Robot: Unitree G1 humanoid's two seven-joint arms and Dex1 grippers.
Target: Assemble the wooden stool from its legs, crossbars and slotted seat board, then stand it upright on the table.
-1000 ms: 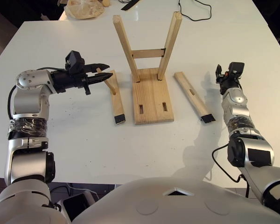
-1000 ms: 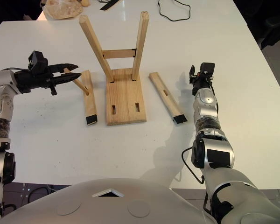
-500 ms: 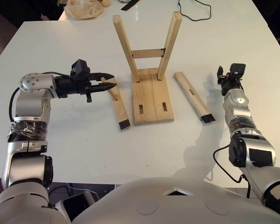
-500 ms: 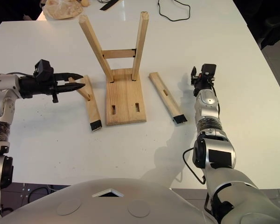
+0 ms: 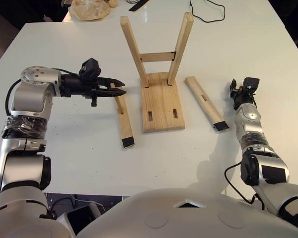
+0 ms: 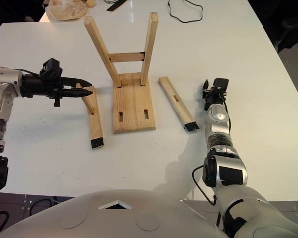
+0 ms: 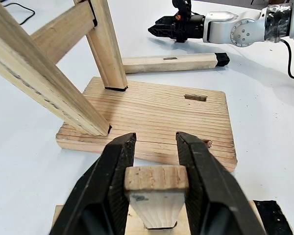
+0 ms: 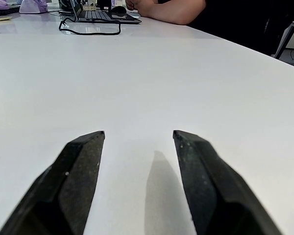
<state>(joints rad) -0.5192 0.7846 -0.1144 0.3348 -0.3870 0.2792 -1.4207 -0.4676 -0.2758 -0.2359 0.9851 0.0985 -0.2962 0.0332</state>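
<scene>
Left end effector point(image 5: 120, 89) has slid in and now pinches the crossbar stub point(image 7: 156, 178) rising from the loose left leg point(image 5: 124, 121), which has swung on the table point(image 5: 79, 148). Lifting it toward the seat board's point(image 5: 161, 111) empty near slots looks next. Right end effector point(image 8: 138, 137), fingers spread, has drawn back beside the other leg point(image 5: 204, 101).

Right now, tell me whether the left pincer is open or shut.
Shut on the crossbar end: the left pincer has both fingers pressed against the wood's sides.
</scene>
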